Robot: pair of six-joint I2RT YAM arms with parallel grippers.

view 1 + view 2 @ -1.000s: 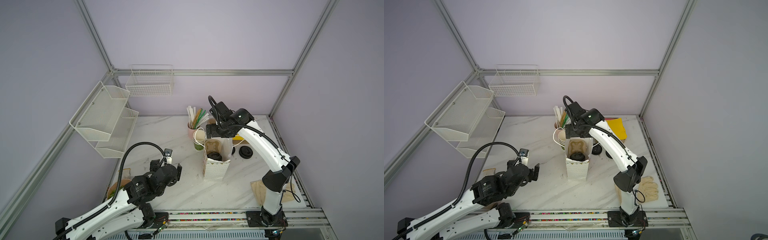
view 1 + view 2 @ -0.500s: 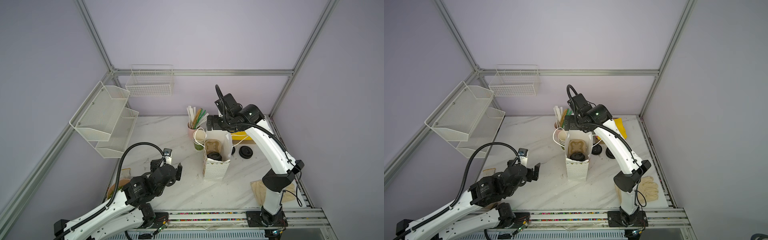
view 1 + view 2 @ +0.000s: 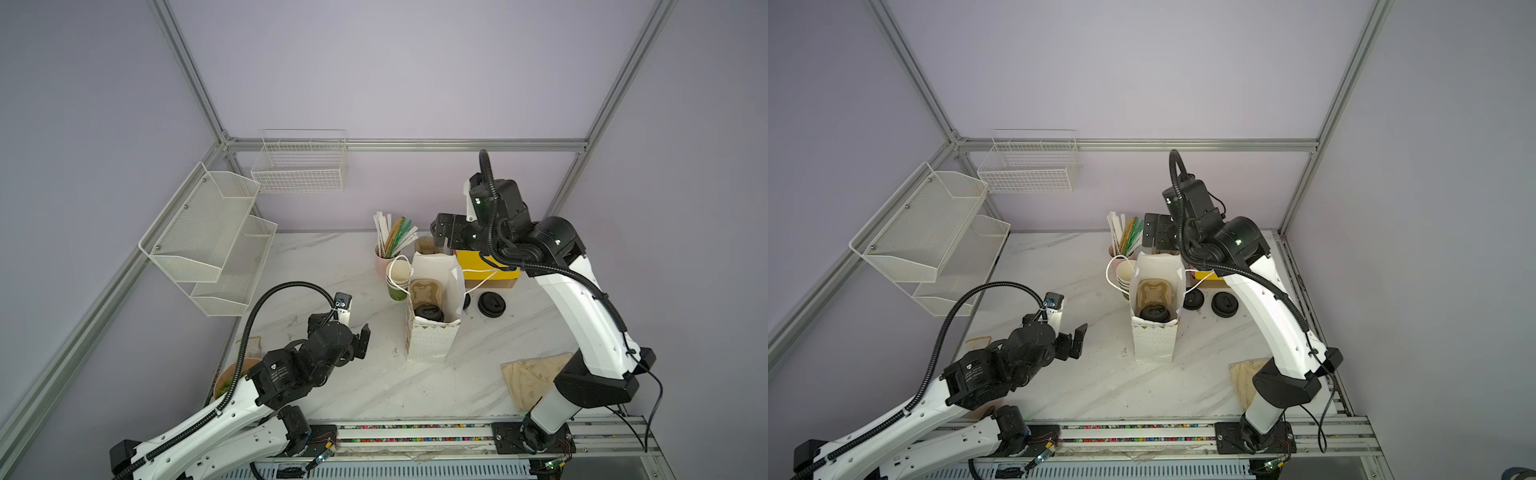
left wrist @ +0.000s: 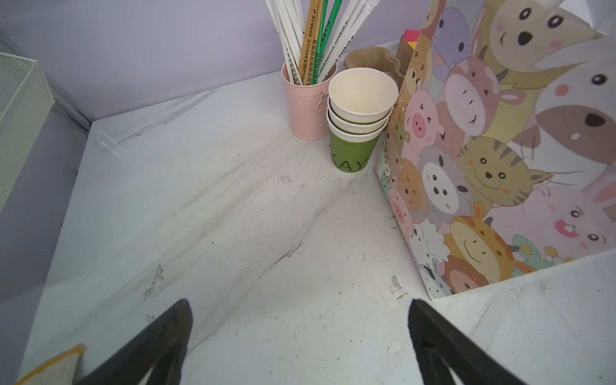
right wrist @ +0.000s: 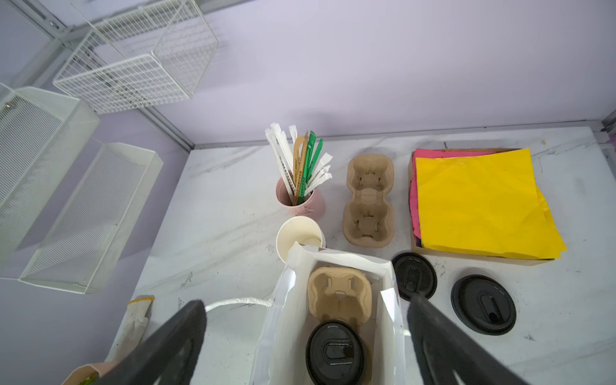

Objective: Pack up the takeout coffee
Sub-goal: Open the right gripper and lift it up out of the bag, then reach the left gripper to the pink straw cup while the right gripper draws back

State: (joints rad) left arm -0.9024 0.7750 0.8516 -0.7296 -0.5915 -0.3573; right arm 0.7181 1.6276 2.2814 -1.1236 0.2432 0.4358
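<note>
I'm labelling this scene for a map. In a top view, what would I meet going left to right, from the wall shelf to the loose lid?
tiered mesh shelf → pink cup of straws → paper bag → loose black lid. The stacked green cups and the yellow paper overlap their neighbours, so they are left out.

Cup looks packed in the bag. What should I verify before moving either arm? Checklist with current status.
1. The black-lidded paper cup sits in the brown moulded cardboard carrier, lid on: ok.
2. The carrier is inside the white cartoon-print paper bag: ok.
3. The bag stands upright, mouth open: ok.
4. The right tool is open, empty and above the bag: ok.
5. The left tool is open, empty and apart from the bag: ok.
6. The bag's white cord handle is free of the stacked green paper cups: cannot tell.
</note>
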